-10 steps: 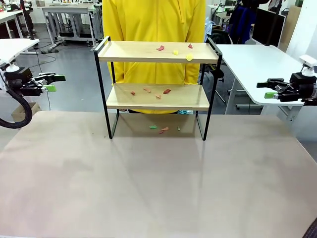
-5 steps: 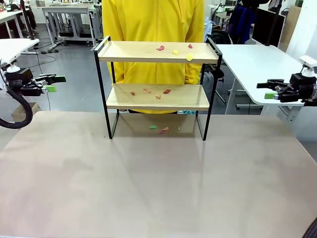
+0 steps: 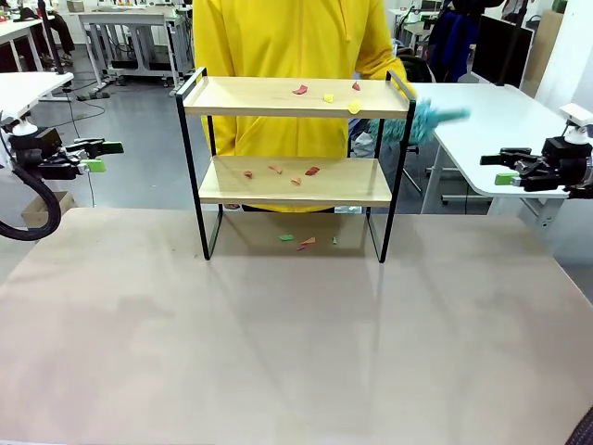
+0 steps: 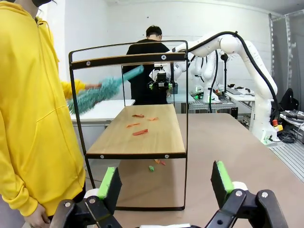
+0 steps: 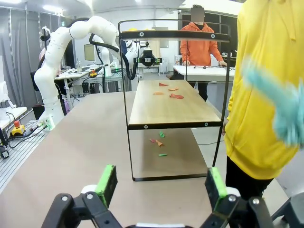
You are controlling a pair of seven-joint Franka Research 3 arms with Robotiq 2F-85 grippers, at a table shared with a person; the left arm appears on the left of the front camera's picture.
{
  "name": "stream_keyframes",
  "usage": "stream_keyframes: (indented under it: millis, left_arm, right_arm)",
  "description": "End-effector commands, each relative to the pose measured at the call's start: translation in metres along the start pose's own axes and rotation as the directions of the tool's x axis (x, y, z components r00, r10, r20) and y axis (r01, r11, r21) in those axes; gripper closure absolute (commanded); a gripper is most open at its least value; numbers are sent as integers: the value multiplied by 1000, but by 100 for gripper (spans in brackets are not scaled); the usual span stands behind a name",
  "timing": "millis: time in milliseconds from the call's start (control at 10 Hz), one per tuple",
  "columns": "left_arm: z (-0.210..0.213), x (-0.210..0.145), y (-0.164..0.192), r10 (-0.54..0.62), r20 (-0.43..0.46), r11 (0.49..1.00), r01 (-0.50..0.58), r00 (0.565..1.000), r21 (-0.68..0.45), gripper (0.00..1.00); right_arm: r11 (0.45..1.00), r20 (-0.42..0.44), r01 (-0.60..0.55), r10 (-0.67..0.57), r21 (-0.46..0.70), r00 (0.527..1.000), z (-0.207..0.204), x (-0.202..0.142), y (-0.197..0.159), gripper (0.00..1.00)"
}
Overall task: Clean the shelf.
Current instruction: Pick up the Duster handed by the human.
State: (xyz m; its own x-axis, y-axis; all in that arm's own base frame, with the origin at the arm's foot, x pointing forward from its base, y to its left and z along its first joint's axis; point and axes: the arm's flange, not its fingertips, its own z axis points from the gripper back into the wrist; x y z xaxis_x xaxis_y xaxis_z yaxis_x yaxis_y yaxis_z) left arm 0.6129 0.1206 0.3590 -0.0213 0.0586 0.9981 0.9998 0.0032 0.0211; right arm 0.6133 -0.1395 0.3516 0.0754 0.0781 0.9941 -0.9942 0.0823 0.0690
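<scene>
The shelf (image 3: 296,183) stands at the far middle of the table, a black-framed rack with two wooden boards. Small red and yellow scraps (image 3: 326,95) lie on its top board, reddish scraps (image 3: 295,173) on its lower board, and a few more scraps (image 3: 304,241) on the table under it. A person in a yellow hoodie (image 3: 289,46) stands behind it and swings a teal duster (image 3: 414,120) at its right end. My left gripper (image 3: 100,156) hangs open off the table's left side, my right gripper (image 3: 503,169) open off the right side. Both hold nothing.
The shelf (image 4: 137,133) and the blurred duster (image 4: 97,95) appear in the left wrist view, and the shelf (image 5: 168,107) with the duster (image 5: 280,107) in the right wrist view. White tables (image 3: 482,120) stand behind. The near table surface (image 3: 296,343) is bare.
The person has brought a teal duster up to the shelf's right end; only a bit of it was in view before. Neither arm has moved.
</scene>
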Motion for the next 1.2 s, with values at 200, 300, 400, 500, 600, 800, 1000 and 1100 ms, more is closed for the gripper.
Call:
stream_keyframes:
  millis: [200,300,400,500,600,800,1000,1100]
  left_arm:
    - [0,2,0,-16,0,1000,16,1000,0,0]
    - [0,2,0,-16,0,1000,16,1000,0,0]
    - [0,2,0,-16,0,1000,16,1000,0,0]
    - [0,2,0,-16,0,1000,16,1000,0,0]
    - [0,2,0,-16,0,1000,16,1000,0,0]
    - [0,2,0,-16,0,1000,16,1000,0,0]
    - [0,2,0,-16,0,1000,16,1000,0,0]
    - [0,2,0,-16,0,1000,16,1000,0,0]
  right_arm:
    - [1000,0,-3,3,-1,1000,0,2,0,0]
    - [1000,0,-3,3,-1,1000,0,2,0,0]
    - [1000,0,-3,3,-1,1000,0,2,0,0]
    - [1000,0,-3,3,-1,1000,0,2,0,0]
    - [1000,0,-3,3,-1,1000,0,2,0,0]
    - [1000,0,-3,3,-1,1000,0,2,0,0]
    - [1000,0,-3,3,-1,1000,0,2,0,0]
    - [1000,0,-3,3,-1,1000,0,2,0,0]
